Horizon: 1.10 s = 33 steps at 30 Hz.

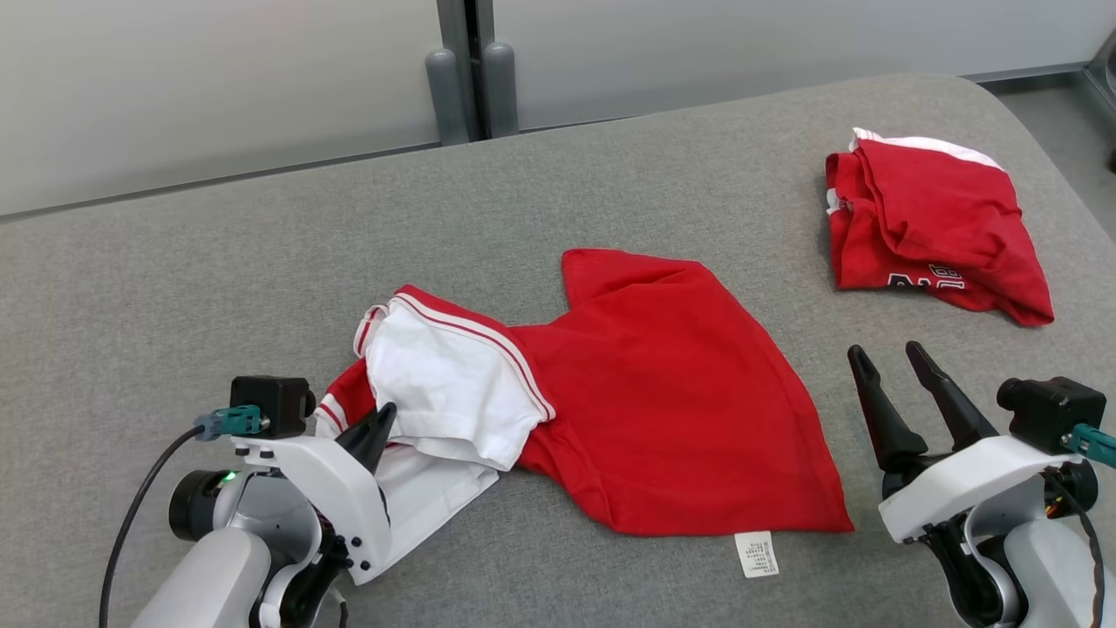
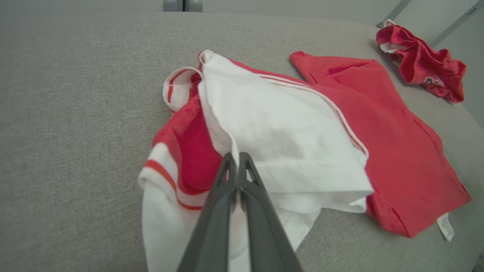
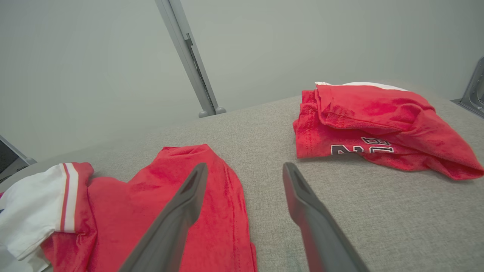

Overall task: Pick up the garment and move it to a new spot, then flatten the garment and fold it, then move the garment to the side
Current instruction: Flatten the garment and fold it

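Mid-table (image 1: 218, 262), my left gripper (image 1: 382, 417) is pinched shut on the white fold (image 1: 436, 375) at the garment's (image 1: 663, 392) eight o'clock edge. The right gripper (image 1: 885, 351) gapes empty at four. I'd lift slowly, checking the cloth follows before carrying it.

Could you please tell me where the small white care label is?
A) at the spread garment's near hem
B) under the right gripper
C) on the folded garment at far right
A: the care label pokes out from the near hem of the spread garment.
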Available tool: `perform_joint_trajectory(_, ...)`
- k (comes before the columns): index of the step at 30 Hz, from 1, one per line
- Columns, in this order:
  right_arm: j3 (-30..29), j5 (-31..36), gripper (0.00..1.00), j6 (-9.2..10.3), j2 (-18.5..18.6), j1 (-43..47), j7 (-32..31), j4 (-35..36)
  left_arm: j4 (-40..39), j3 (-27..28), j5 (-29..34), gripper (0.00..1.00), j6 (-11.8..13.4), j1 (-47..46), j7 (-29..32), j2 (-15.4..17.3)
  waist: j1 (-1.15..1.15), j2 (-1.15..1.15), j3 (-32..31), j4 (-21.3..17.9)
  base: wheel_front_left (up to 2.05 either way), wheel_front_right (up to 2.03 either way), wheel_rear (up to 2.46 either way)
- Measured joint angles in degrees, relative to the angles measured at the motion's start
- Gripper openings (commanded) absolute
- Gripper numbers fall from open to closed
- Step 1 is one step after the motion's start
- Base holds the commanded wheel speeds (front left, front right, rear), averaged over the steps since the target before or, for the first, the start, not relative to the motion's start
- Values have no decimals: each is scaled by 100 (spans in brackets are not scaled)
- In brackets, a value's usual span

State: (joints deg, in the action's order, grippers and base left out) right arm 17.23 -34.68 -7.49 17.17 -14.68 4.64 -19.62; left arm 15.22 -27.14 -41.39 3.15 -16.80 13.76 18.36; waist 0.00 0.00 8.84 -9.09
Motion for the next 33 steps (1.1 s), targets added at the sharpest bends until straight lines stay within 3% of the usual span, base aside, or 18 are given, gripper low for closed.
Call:
perform_joint_trajectory(9, -123, 52, 100, 0, -24, 187, 7, -51, -983, 107, -112, 0, 5, 166, -80, 109, 0, 0, -238, 319, 0, 0, 0)
perform_joint_trajectory(20, -254, 136, 100, 0, -99, 377, -88, -5, -2754, 488, -558, 0, 708, 1631, 654, 890, 0, 0, -542, 988, 0, 0, 0)
perform_joint_trajectory(25, -339, 202, 100, 0, -112, 413, -120, 33, -2807, 746, -818, 0, 953, 2287, 702, 1043, 0, 0, -583, 1178, 0, 0, 0)
perform_joint_trajectory(33, -350, 237, 100, 0, -121, 418, -215, 103, -2259, 767, -1146, 0, 898, 2690, 646, 900, 0, 0, -586, 1158, 0, 0, 0)
